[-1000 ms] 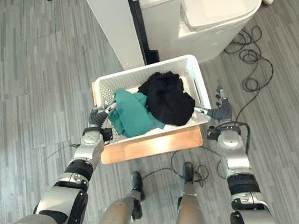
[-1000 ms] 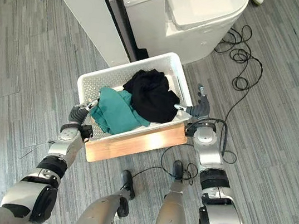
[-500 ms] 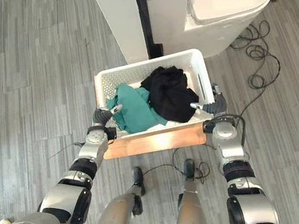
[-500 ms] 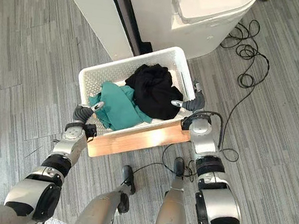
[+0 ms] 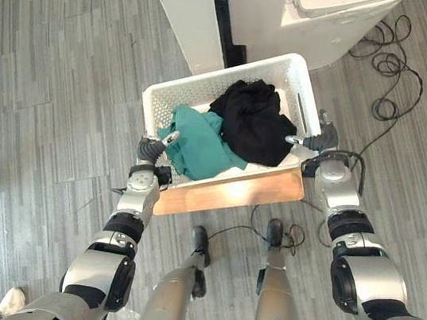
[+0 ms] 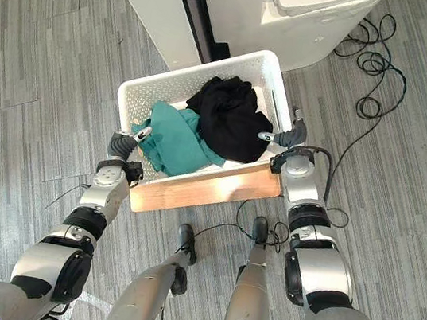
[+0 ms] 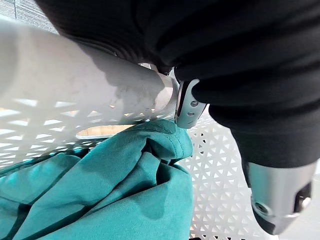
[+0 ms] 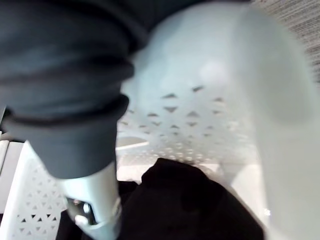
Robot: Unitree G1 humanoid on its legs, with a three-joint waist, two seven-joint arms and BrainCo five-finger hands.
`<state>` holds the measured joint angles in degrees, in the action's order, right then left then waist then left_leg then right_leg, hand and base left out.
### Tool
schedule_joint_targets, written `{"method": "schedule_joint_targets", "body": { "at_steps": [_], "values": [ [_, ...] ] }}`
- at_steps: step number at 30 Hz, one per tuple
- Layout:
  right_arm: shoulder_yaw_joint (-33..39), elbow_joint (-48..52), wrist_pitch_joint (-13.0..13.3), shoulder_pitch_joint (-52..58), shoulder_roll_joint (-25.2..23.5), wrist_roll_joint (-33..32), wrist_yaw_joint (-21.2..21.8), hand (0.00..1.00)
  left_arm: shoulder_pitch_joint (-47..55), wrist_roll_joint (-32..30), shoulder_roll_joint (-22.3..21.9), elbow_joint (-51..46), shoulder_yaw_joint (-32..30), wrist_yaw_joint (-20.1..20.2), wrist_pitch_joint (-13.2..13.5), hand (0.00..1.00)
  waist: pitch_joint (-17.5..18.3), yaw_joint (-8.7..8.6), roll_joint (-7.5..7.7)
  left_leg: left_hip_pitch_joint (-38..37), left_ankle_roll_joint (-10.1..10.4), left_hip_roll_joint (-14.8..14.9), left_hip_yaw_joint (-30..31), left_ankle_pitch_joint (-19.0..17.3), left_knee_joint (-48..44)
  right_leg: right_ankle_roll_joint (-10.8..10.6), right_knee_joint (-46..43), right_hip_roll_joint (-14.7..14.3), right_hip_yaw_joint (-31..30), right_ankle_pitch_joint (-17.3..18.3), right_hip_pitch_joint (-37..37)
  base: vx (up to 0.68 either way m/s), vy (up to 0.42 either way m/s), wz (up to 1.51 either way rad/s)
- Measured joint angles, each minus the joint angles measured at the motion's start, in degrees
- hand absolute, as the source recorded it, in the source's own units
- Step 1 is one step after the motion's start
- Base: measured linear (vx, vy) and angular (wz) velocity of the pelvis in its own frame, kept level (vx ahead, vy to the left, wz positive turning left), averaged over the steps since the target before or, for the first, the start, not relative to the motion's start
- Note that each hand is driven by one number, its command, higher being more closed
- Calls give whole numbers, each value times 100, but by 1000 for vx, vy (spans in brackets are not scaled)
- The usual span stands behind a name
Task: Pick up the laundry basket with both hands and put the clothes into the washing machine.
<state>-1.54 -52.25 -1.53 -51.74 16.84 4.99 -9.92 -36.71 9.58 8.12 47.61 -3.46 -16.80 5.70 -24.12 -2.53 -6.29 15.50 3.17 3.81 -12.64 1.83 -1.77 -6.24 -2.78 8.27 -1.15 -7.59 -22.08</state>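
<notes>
Nearest, well apart from the laundry basket (image 5: 208, 87) on its left side, a person's shoes (image 5: 12, 299) are seen on the floor, and no hindrance is expected from them. Under the basket's near edge a wooden board (image 5: 232, 193) is seen; whether the basket rests on it or is raised just above it cannot be told from these views. The basket is held at its two short ends: the left hand (image 5: 153, 151) is set open over the left rim, and the right hand (image 5: 319, 137) is set open over the right rim. The basket is judged stiff and light, a perforated plastic shell best taken by that rolled rim, though smooth plastic may slip if it is tilted. Inside it, a teal garment (image 5: 199, 146) lies toward the left end and a black garment (image 5: 255, 126) is heaped toward the right, the two touching; both are judged soft and limp, easily spilled. Beyond the basket's far wall a white panel (image 5: 184, 7) stands to the left and the washing machine (image 5: 331, 17) just behind, its lid lying flat, so it is judged to need opening first.
</notes>
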Motion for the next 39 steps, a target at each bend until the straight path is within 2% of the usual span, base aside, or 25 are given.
{"method": "schedule_joint_targets", "body": {
  "at_steps": [3, 7, 10, 13, 20, 25, 30, 34, 39],
  "values": [
    [-1, 276, -6, 106, 48, 4, -4, 0, 495, -23, 48, -877, 379, -120, -90, 0, -27, -4, -23, 29, -6, -10, 20, 13, 10, 0, -5, 11, 57, 0, -21, 20, -11, 6],
    [117, 855, 10, 460, 173, 18, -60, 0, 1744, -134, -35, -2706, 774, -240, -131, 0, -127, 18, -34, 76, -3, -40, 124, 17, -12, 1, -7, 22, 129, 2, 4, 37, 3, 12],
    [168, 888, 46, 506, 204, 50, -140, 0, 2367, -133, -142, -3586, 829, -240, -85, 0, -141, 32, -43, 83, -3, -79, 130, 16, -13, -1, -7, 62, 128, 4, 4, 15, 5, 3],
    [168, 920, 110, 592, 211, 177, -141, 0, 2650, -131, -206, -3874, 820, -245, -66, 0, -141, 40, -43, 85, -3, -82, 126, 16, -15, -1, -7, 82, 120, 4, 4, 0, 0, 0],
    [166, 1095, 183, 768, 155, 238, -132, 0, 2962, -181, -408, -4047, 700, -340, 19, 0, -141, 75, -44, 86, -3, -80, 104, 16, -28, 3, -8, 58, 97, 5, -1, 0, 0, 0],
    [230, 1155, 238, 868, 129, 239, -129, 0, 2918, -291, -549, -4015, 350, -364, 85, 0, -140, 104, -47, 89, -3, -74, 101, 16, -34, 10, -15, 48, 91, 10, -7, 0, 0, 0],
    [400, 1159, 234, 888, 44, 240, -132, 0, 2595, -300, -567, -3097, -167, -462, 53, 0, -139, 151, -50, 94, -3, -77, 102, 16, -39, 10, -22, 51, 92, 10, -15, 0, 0, 0],
    [408, 1159, 234, 885, 44, 240, -138, 0, 2194, -230, -554, -2266, -498, -487, -73, 0, -139, 162, -50, 114, -4, -77, 103, 17, -51, 10, -32, 51, 92, 9, -36, 0, 0, 0],
    [408, 1154, 236, 835, 41, 237, -149, 0, 1737, 21, -499, -1591, -621, -579, -158, 0, -139, 163, -50, 175, -19, -77, 83, 29, -61, 10, -90, 48, 78, 10, -132, 0, -1, -1]
  ]
}}
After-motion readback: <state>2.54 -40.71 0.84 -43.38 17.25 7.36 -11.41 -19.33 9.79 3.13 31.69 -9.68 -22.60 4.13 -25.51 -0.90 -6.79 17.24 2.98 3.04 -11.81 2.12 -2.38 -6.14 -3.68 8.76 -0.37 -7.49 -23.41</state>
